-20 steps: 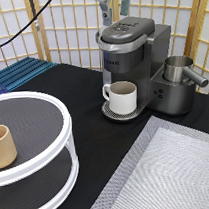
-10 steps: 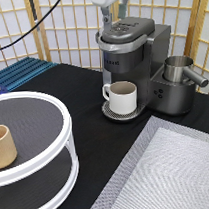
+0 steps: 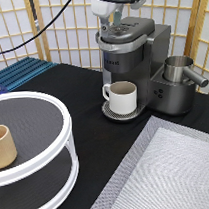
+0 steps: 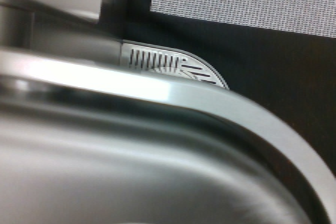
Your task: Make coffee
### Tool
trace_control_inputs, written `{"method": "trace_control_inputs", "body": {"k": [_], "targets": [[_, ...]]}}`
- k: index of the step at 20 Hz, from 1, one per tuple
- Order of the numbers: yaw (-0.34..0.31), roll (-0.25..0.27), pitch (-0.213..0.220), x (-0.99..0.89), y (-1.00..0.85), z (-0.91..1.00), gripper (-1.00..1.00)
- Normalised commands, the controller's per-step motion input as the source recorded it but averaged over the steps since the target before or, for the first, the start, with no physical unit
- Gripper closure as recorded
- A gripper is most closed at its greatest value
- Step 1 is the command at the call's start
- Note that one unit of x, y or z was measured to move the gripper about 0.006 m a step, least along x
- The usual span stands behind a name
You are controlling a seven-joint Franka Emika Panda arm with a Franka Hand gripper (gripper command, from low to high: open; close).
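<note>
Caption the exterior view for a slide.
Gripper sits on the coffee maker's closed lid; white mug waits on the drip tray.

You've got a black table (image 3: 90,143). On it: grey coffee machine (image 3: 140,65) at upper center of the exterior view, white two-tier round stand (image 3: 36,162) at lower left, grey textured mat (image 3: 172,173) at lower right, blue ridged rack (image 3: 23,71) at the left edge.
</note>
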Motion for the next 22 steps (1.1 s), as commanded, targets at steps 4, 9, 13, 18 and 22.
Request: {"method": "trace_control_inputs", "body": {"k": [4,9,13,18,22], "targets": [[0.065,-0.072,-0.08,0.15,-0.04,-0.67,-1.0],[0.039,-0.006,-0.018,0.05,-0.2,-1.0,-1.0],[0.05,-0.035,0.02,-0.14,0.05,-0.59,-1.0],[0.03,-0.009,0.002,-0.28,-0.4,1.0,-1.0],[0.073,0.132,-0.083,0.01,-0.83,0.95,-1.0]]}}
